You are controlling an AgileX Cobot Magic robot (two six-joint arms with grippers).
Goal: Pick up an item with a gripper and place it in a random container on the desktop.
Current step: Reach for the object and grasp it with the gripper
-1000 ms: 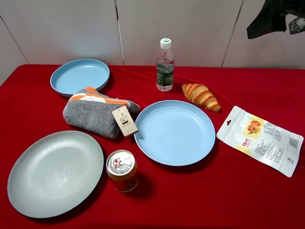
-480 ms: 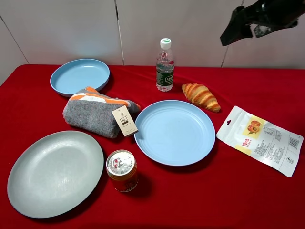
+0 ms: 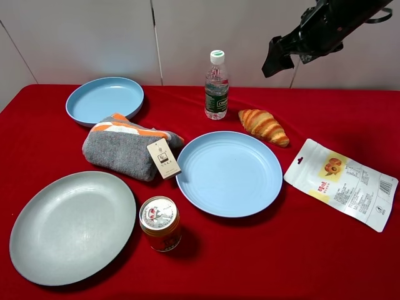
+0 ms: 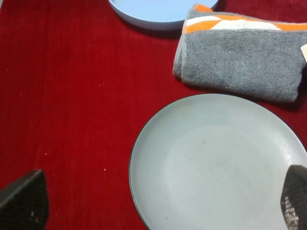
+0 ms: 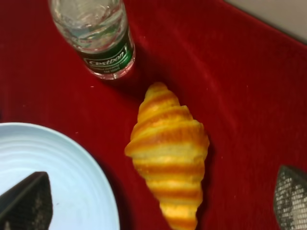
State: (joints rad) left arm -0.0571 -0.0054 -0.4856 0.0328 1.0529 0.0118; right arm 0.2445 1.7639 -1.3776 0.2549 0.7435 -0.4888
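The golden-brown croissant (image 3: pixel 264 127) lies on the red cloth just behind the right rim of the light-blue flat plate (image 3: pixel 229 175), which has nothing on it. My right gripper (image 3: pixel 273 64) hangs in the air above and behind the croissant. In the right wrist view the gripper (image 5: pixel 158 206) is open, its fingers (image 5: pixel 26 201) far apart on either side of the croissant (image 5: pixel 168 158), with the plate's edge (image 5: pixel 57 167) beside it. My left gripper (image 4: pixel 158 201) is open and empty over the grey-green plate (image 4: pixel 216 163). It does not show in the exterior view.
A water bottle (image 3: pixel 216 85) stands just left of the croissant. A white snack pouch (image 3: pixel 340 182) lies at the right. A folded grey-and-orange towel (image 3: pixel 128 145), a smaller blue dish (image 3: pixel 104 99), the grey-green plate (image 3: pixel 72 225) and a silver-lidded can (image 3: pixel 160 223) fill the left half.
My right arm has come down and to the left from the top right corner, to above the croissant. Nothing on the table has moved.
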